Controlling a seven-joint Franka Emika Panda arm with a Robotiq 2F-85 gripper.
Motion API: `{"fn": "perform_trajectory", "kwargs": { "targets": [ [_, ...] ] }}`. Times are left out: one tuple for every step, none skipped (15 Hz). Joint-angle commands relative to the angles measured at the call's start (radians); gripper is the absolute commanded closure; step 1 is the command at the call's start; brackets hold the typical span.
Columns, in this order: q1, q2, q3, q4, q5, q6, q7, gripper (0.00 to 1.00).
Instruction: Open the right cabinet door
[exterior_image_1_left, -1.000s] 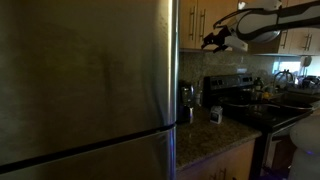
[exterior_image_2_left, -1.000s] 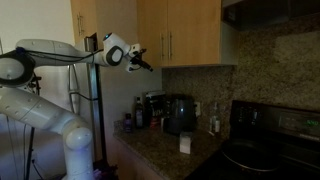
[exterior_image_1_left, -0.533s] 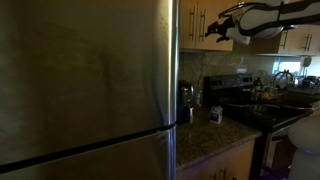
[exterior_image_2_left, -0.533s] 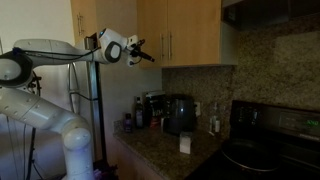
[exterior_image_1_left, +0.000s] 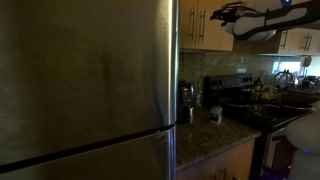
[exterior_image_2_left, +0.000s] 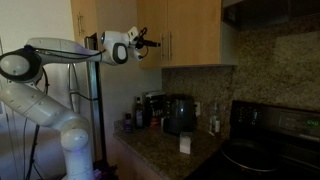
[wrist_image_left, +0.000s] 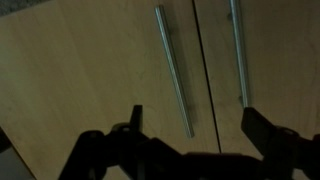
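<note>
1. The end effector (wrist_image_left: 192, 125) enters the wrist view from the bottom edge. Its 2 dark fingers (wrist_image_left: 136, 118) are spread wide apart and hold nothing.
2. The right cabinet door (wrist_image_left: 275, 60) lies ahead of the end effector and slightly to its right. It is a light-tan flat panel, shut flush with its neighbour.
3. Its slim metal bar handle (wrist_image_left: 238, 55) runs along the door's left edge, above the gap between the fingers in the wrist view.
4. The narrower left door (wrist_image_left: 90, 70) lies ahead and to the left. Its own bar handle (wrist_image_left: 175, 75) sits above the right-hand finger.
5. The seam between the 2 doors runs between the 2 handles.
6. In an exterior view the end effector (exterior_image_2_left: 150, 43) is raised to the height of the wall cabinets. It points at the handles, close to the right cabinet door (exterior_image_2_left: 195, 30); I cannot tell whether it touches anything.
7. Well below the end effector, a granite worktop (exterior_image_2_left: 160, 152) carries a dark coffee maker (exterior_image_2_left: 178, 113).
8. In an exterior view a large stainless-steel fridge (exterior_image_1_left: 80, 80) stands in the foreground, with the end effector (exterior_image_1_left: 218, 12) high beyond it.
</note>
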Motion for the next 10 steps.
{"fn": "perform_trajectory", "kwargs": {
  "targets": [
    [-0.013,0.026,0.004,0.005,0.021,0.048,-0.023,0.00],
    [-0.022,0.047,0.007,0.010,0.023,0.075,-0.027,0.00],
    [-0.027,0.061,0.010,0.015,0.023,0.084,-0.028,0.00],
    [-0.057,0.082,0.025,0.011,-0.002,0.095,-0.005,0.00],
    [-0.054,0.101,0.025,0.010,-0.006,0.120,-0.009,0.00],
    [-0.035,0.127,0.022,0.012,0.014,0.143,-0.038,0.00],
    [-0.028,0.145,0.021,0.012,0.013,0.162,-0.041,0.00],
    [-0.021,0.175,0.021,0.022,0.013,0.191,-0.045,0.00],
    [-0.017,0.197,0.020,0.026,-0.015,0.218,-0.024,0.00],
    [-0.011,0.223,0.020,0.035,-0.022,0.254,-0.027,0.00]
  ]
}}
